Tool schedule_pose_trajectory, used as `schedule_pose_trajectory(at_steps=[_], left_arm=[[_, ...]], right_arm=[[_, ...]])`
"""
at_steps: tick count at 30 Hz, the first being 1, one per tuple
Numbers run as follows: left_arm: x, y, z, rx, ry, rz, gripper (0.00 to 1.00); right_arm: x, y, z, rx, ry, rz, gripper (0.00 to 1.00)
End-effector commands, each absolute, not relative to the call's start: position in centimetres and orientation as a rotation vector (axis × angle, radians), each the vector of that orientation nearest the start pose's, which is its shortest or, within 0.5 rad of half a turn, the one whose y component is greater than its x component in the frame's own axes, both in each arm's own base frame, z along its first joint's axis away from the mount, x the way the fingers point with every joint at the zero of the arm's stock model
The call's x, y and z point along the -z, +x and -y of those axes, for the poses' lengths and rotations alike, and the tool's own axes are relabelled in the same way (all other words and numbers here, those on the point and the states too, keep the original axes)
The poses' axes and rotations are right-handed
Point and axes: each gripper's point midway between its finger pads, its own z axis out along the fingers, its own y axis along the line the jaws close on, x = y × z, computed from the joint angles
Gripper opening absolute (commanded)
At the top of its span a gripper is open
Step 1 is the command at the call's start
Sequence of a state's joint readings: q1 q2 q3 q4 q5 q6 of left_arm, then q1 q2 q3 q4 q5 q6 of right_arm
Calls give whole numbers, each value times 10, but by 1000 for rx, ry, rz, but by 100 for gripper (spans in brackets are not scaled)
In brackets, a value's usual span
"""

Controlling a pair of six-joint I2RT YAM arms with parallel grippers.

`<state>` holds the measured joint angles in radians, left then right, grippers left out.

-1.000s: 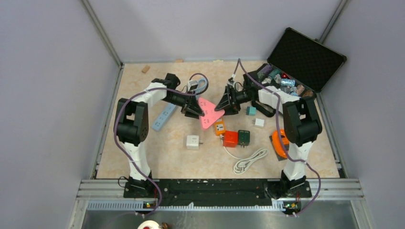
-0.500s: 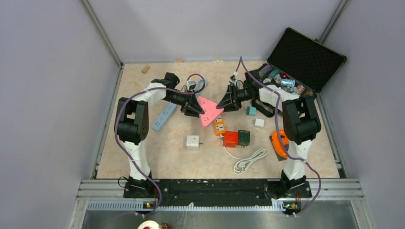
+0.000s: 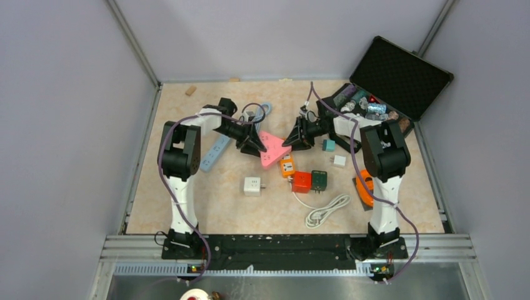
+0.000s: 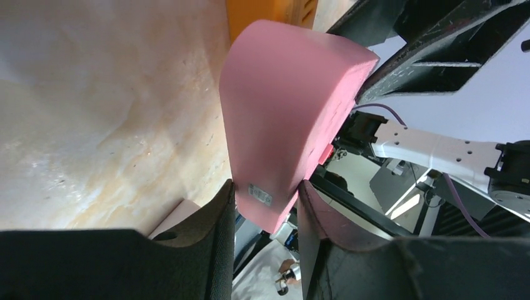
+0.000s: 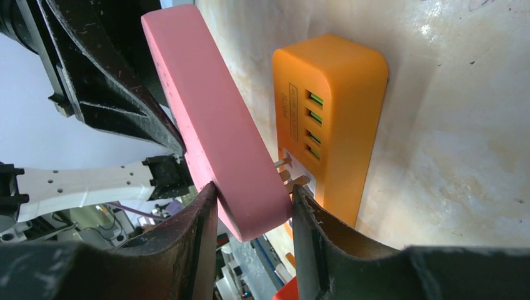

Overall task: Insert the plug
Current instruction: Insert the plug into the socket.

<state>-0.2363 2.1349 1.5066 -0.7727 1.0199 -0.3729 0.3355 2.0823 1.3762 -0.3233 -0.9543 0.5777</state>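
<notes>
The plug is a pink triangular block (image 3: 270, 148), tilted up off the table in the middle of the top view. My left gripper (image 3: 255, 145) is shut on its left corner; in the left wrist view both fingers press the pink body (image 4: 287, 106) at the gripper (image 4: 265, 200). My right gripper (image 3: 289, 142) is shut on the opposite corner (image 5: 212, 119), its jaws (image 5: 253, 200) touching both faces. Metal prongs (image 5: 284, 170) stick out of the pink block toward the white socket face of an orange power strip (image 5: 337, 94) lying on the table (image 3: 287, 166).
A red adapter (image 3: 301, 181) and a dark green one (image 3: 319, 179) sit just below the orange strip. A white cube adapter (image 3: 252, 185), a blue strip (image 3: 214, 153), a white cable (image 3: 326, 210), small cubes (image 3: 328, 145) and an open black case (image 3: 400, 69) surround the spot.
My right gripper has closed onto the pink plug's right corner. Both arms have shifted a little, and the pink block has moved down, still held by the left gripper.
</notes>
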Motion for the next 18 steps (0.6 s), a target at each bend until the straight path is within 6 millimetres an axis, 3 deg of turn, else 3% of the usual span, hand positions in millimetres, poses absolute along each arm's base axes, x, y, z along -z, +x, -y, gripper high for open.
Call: schedule_pose_trajectory(at_steps=[1,16,18], left_arm=[[-61,356,237,1377,-56,-2899,0],[-69,348,236,1361,-49,-2857,0],[-71,348,236,1355,-41,-2850,5]], right_arm=[[-93,334,-316,-1612,-183,-2659,3],[-77,314,-309,-1498,-228,-2750,3],[-76,311,-308,-1498,-239,-2754,3]])
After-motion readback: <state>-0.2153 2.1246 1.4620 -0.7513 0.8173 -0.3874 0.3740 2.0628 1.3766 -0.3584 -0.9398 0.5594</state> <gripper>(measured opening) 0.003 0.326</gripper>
